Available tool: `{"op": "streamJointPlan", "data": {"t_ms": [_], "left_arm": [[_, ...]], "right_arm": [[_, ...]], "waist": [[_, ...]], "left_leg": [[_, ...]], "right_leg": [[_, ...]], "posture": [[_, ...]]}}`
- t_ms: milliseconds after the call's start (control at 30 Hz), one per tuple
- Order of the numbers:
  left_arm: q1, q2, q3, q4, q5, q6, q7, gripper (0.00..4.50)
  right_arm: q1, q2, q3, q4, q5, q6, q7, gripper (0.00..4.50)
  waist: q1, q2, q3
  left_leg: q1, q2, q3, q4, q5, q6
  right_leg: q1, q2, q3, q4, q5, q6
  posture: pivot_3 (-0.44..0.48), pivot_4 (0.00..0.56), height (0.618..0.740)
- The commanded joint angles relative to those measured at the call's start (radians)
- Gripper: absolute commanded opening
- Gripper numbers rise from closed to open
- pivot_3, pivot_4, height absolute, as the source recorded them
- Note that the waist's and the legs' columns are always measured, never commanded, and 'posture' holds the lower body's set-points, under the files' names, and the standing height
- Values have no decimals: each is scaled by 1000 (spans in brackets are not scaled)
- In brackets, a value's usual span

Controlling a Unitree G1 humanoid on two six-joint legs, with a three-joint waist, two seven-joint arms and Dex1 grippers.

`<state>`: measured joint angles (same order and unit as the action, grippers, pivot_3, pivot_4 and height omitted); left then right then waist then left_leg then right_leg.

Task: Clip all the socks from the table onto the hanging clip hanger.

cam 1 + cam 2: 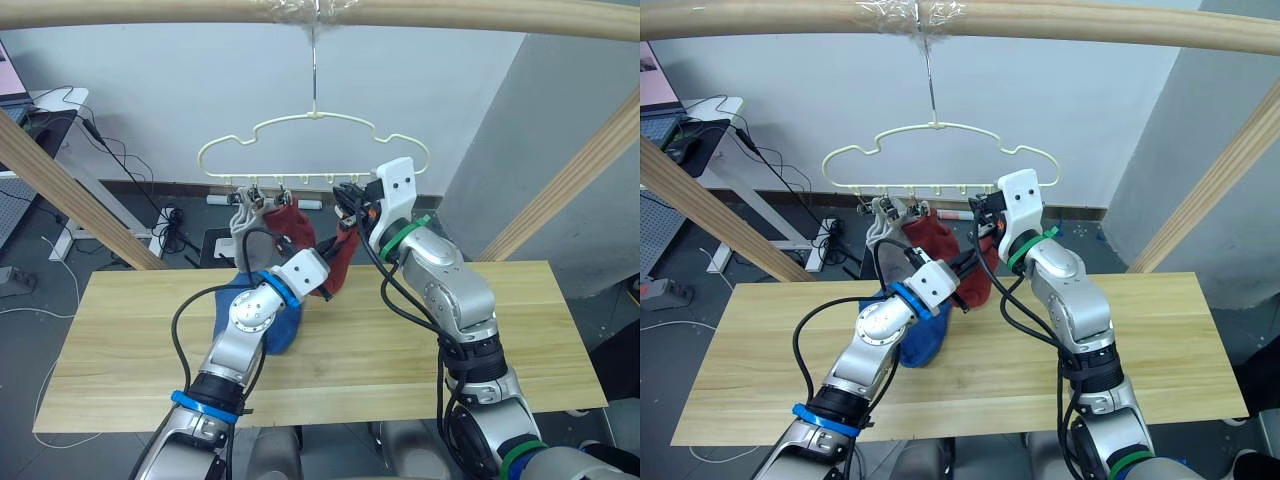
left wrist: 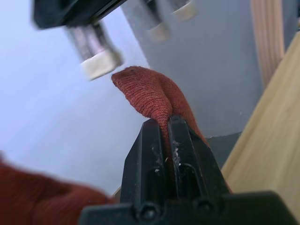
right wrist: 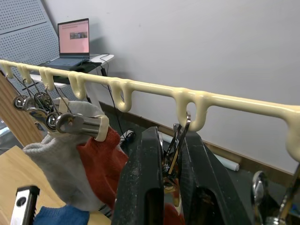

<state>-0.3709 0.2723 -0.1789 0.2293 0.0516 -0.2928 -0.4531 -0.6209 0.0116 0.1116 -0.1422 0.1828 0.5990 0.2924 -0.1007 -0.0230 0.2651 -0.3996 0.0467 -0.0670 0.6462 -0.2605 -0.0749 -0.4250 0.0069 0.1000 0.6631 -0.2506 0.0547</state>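
The pale-yellow clip hanger (image 1: 313,140) hangs by its hook from the top pole. A light grey sock (image 1: 243,225) and a rust-red sock (image 1: 293,220) hang from its left clips. My left gripper (image 2: 168,123) is shut on another rust-red sock (image 2: 149,93), holding its end up just below the clips (image 2: 98,63). My right gripper (image 3: 171,140) is shut on a metal clip (image 3: 177,140) under the hanger bar, its fingers pressing the clip from both sides. A blue sock (image 1: 285,328) lies on the table (image 1: 520,320) beneath my left forearm.
A thick wooden pole (image 1: 450,15) spans the top, with slanted poles at left (image 1: 70,190) and right (image 1: 570,190). A desk with a laptop (image 3: 73,40) stands beyond the table's left end, with cables on the floor behind.
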Motion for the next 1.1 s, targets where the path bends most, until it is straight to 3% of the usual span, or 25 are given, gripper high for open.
{"op": "streamJointPlan", "data": {"t_ms": [33, 1100], "left_arm": [[-9, 2, 15, -7, -14, -45, -8, 0], [-35, -10, 3, -11, 31, -52, -33, 0]], "right_arm": [[-6, 3, 15, -48, 19, -8, 12, 95], [2, -30, 59, -27, -30, -57, 4, 95]], "waist": [[-2, 0, 0], [-11, 0, 0]], "left_leg": [[0, 0, 0, 0, 0, 0], [0, 0, 0, 0, 0, 0]], "right_leg": [[0, 0, 0, 0, 0, 0], [0, 0, 0, 0, 0, 0]], "posture": [[-120, 248, 740], [-113, 248, 740]]}}
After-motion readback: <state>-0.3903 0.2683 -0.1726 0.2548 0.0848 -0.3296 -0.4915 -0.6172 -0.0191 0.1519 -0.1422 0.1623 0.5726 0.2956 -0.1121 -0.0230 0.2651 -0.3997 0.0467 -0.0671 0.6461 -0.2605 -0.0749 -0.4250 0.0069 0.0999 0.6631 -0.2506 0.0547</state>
